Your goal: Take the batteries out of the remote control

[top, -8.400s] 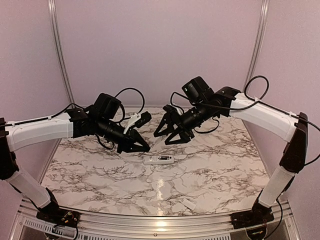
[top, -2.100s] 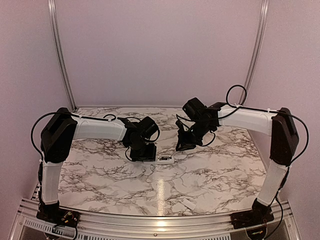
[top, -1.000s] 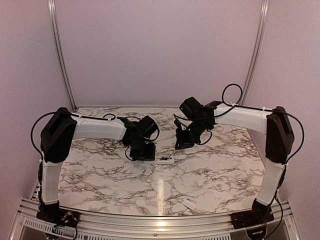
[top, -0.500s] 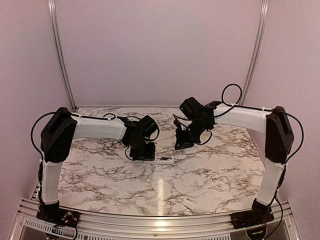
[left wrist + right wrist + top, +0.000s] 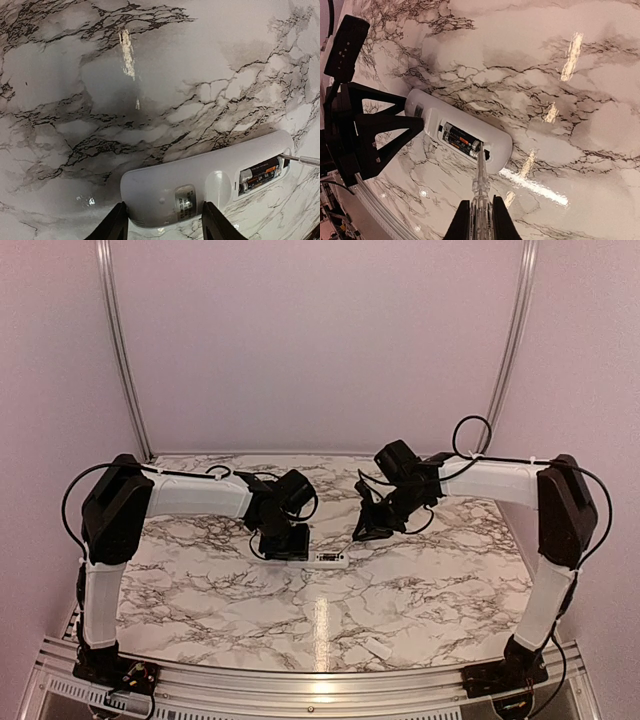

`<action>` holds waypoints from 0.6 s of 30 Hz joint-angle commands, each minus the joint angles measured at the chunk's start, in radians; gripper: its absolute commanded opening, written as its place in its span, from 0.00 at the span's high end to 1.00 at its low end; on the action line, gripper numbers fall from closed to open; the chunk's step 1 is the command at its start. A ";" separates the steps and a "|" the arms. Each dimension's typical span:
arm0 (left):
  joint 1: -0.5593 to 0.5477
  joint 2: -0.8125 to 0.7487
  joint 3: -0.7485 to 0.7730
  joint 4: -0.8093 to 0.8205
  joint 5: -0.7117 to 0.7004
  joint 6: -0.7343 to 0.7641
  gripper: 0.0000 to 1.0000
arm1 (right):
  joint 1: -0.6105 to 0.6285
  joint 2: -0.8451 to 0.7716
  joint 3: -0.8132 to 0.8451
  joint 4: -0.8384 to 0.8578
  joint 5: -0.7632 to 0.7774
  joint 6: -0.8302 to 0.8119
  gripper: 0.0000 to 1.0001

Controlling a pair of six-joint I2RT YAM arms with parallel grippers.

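the marble table (image 5: 200, 590) carries it all. the left arm (image 5: 190, 498) reaches in from nine o'clock, the right arm (image 5: 500, 480) from three. the remote control (image 5: 200, 185) lies at the table's middle, back face up, compartment uncovered. the left fingers (image 5: 165, 227) stand half spread at its nine o'clock end; i cannot tell whether they clamp it. the right fingers (image 5: 481, 222) are clenched on a thin silvery tool (image 5: 481, 185), its tip at the compartment's three o'clock edge. a small white cover piece (image 5: 377, 647) lies off toward five o'clock. the batteries (image 5: 461, 140) sit inside the compartment.
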 commanded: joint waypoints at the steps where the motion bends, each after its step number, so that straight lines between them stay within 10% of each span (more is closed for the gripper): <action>1: -0.018 0.061 -0.003 0.007 0.049 0.032 0.49 | 0.004 -0.009 -0.029 0.055 -0.062 -0.025 1.00; 18: -0.020 0.047 -0.029 0.025 0.042 0.023 0.50 | 0.004 -0.017 -0.101 0.106 -0.076 -0.023 1.00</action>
